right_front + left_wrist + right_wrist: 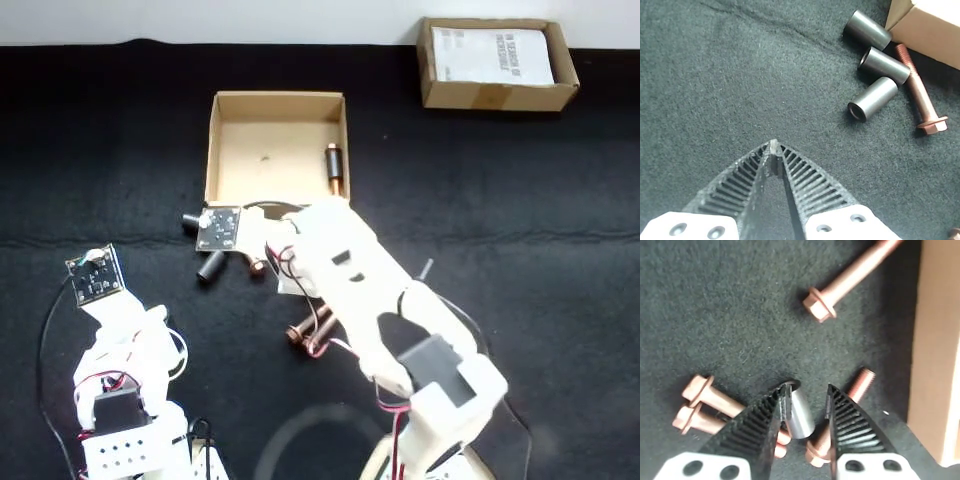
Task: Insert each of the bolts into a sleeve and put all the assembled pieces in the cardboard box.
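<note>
The right gripper is hanging low over the black cloth, jaws spread. A grey sleeve is sitting between them, leaning against one finger with a clear gap to the other. Copper bolts are lying all around it. A pair of bolts is lying heads together on one side, a short bolt is poking out from under the far finger, and a long bolt is lying farther off, its shaft pointing toward the wall of the cardboard box.

From above, the right arm is stretching across the middle of the table, its wrist sitting just at the box's near edge. Inside the box one assembled piece is lying along the side wall.

Over at the near corner, the left arm is standing well apart from the box. The left gripper is hovering over bare cloth with its jaws pressed together tip to tip. Ahead of it three dark sleeves are lying in a loose cluster near the box's corner, and a copper bolt is lying just beside them, head toward the gripper. At the table's far edge a second box is sitting with a printed sheet in it.
</note>
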Motion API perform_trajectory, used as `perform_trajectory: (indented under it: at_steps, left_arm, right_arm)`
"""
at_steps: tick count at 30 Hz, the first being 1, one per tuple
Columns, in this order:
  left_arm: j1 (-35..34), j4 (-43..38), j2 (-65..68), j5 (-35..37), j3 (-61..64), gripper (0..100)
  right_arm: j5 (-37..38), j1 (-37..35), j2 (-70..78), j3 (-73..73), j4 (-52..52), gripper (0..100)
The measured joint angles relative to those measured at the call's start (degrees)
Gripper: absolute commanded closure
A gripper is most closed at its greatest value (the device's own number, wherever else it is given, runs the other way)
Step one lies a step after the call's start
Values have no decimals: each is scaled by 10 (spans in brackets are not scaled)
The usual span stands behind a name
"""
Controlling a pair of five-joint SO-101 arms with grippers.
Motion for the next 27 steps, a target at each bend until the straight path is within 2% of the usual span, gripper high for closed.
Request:
perform_trajectory:
  at_steps: [13,27]
  left_arm:
    - [0,0,0,0,0,991]
    - [0,0,0,0,0,991]
  right_arm:
    - [40,35,18,-70,141,884]
    - [53,37,29,-54,136,884]
